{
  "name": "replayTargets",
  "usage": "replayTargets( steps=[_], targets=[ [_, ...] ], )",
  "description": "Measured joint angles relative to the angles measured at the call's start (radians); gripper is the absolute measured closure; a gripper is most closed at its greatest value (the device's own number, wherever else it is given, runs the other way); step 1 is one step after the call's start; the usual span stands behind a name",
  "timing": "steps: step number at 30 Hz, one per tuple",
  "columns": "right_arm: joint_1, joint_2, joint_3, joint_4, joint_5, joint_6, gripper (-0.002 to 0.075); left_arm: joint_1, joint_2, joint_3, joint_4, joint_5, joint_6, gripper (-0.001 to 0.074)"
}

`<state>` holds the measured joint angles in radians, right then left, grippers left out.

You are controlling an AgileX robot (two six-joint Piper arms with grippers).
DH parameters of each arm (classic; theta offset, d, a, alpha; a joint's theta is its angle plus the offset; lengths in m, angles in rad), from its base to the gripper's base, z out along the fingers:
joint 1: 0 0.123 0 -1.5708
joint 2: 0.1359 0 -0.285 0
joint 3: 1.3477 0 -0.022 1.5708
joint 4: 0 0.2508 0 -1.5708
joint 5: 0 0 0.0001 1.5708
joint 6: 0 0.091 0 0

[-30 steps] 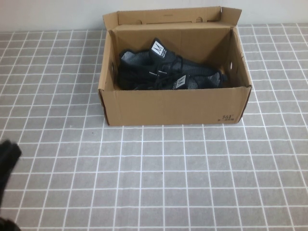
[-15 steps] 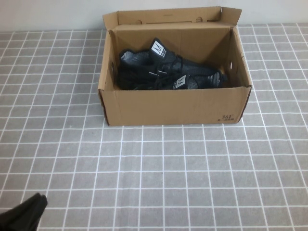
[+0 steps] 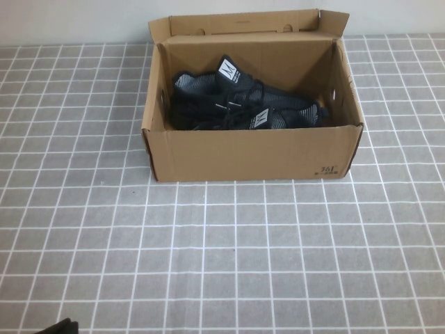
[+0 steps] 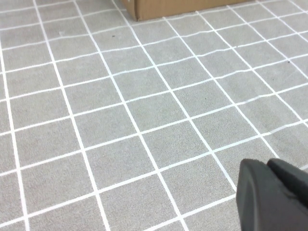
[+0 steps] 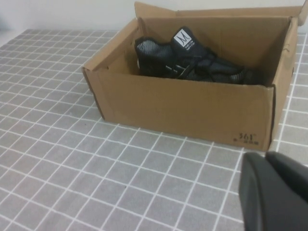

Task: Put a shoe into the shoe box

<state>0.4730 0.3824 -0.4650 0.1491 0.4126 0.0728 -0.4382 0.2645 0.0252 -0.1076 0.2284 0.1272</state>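
The brown cardboard shoe box [image 3: 250,156] stands open at the back middle of the table, its lid flap up behind it. Two near-identical black mesh sneakers lie inside, one with its white label up at the back [image 3: 229,72], one nearer the front wall [image 3: 261,117]; I cannot tell which is the task's shoe. The right wrist view shows the box [image 5: 192,110] and a sneaker [image 5: 187,60] too. My left gripper [image 4: 267,166] is shut and empty, low over the tiles at the front left, its tip just showing in the high view [image 3: 61,325]. My right gripper [image 5: 265,158] is shut and empty, in front of the box.
The table is covered with a grey cloth with a white grid [image 3: 229,257]. A corner of the box [image 4: 163,6] shows in the left wrist view. A pale wall [image 3: 69,21] runs behind the table.
My left arm has moved down at the front left edge of the high view, so only its tip still shows. The box and sneakers have not moved.
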Motion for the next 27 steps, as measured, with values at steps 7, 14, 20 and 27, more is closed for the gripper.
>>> replayTargets(
  steps=[7,14,20,27],
  targets=[
    [0.000,0.000,0.000,-0.005,0.007,0.000,0.0742,0.000,0.000,0.000,0.000,0.004,0.000,0.0736],
    [-0.144,-0.057,0.025,-0.072,-0.053,-0.001,0.0742,0.000,0.000,0.000,0.000,0.004,0.000,0.0736],
    [-0.362,-0.181,0.247,-0.074,-0.346,-0.002,0.0742,0.000,0.000,0.000,0.000,0.004,0.000,0.0736],
    [-0.426,-0.377,0.464,-0.047,-0.432,-0.002,0.0742,0.000,0.000,0.000,0.000,0.006,0.000,0.0736]
  ],
)
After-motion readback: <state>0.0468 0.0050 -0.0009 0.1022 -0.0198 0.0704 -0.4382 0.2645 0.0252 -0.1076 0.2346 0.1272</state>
